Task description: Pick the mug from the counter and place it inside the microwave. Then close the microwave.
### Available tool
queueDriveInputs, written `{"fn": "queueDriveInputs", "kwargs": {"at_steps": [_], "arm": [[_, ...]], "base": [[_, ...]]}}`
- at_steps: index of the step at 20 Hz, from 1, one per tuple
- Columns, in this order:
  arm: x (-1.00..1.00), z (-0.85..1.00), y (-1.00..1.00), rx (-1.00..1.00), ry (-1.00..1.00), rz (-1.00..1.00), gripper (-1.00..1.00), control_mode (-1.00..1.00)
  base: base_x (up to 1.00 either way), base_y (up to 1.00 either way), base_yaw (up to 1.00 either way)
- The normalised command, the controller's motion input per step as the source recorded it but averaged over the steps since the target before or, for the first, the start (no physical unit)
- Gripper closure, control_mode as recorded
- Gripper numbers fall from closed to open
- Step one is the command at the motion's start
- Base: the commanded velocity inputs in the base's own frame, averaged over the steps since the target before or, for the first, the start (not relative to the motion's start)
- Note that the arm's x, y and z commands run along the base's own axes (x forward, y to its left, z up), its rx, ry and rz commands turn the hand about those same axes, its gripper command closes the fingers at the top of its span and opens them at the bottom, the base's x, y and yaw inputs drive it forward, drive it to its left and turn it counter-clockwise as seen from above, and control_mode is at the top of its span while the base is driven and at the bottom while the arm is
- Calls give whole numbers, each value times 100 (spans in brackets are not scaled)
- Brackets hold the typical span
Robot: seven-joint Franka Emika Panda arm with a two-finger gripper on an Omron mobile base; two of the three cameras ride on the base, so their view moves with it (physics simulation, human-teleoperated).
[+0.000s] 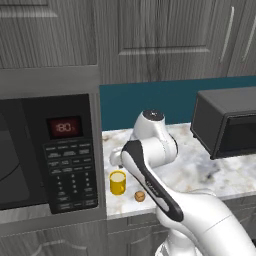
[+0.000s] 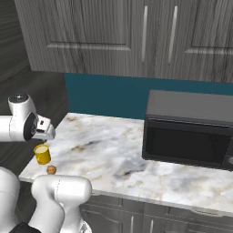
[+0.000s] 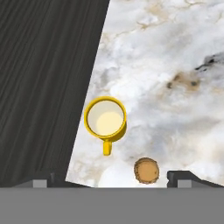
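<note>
- Hovered above the counter point(image 3: 175, 52) with the gripper point(image 3: 113, 180) spread wide and empty, finger tips point(image 3: 41, 181) well apart.
- Judged the step as the reach for the mug point(image 3: 105, 118): best to centre over the rim, turn the jaws clear of the handle, then descend straight.
- Needed care to avoid the small brown lump point(image 3: 146, 170) just beside the mug.
- Found the mug upright near the counter's front edge, close to the microwave point(image 1: 50, 150) side.
- Looked small, yellow, cylindrical, pale cream inside, with a stubby handle.
</note>
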Motion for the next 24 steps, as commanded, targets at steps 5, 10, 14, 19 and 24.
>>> {"fn": "queueDriveInputs", "kwargs": {"at_steps": [5,10,14,19,24], "arm": [[-2,-23,16,0,0,0,-100,-100],[-9,-27,4,0,0,0,-100,-100],[-11,-22,0,0,1,0,-100,-100],[-6,-29,0,0,0,0,-100,-100],[-1,-26,0,0,0,0,-100,-100]], "base": [[0,0,0],[0,0,0],[0,0,0],[0,0,0],[0,0,0]]}}
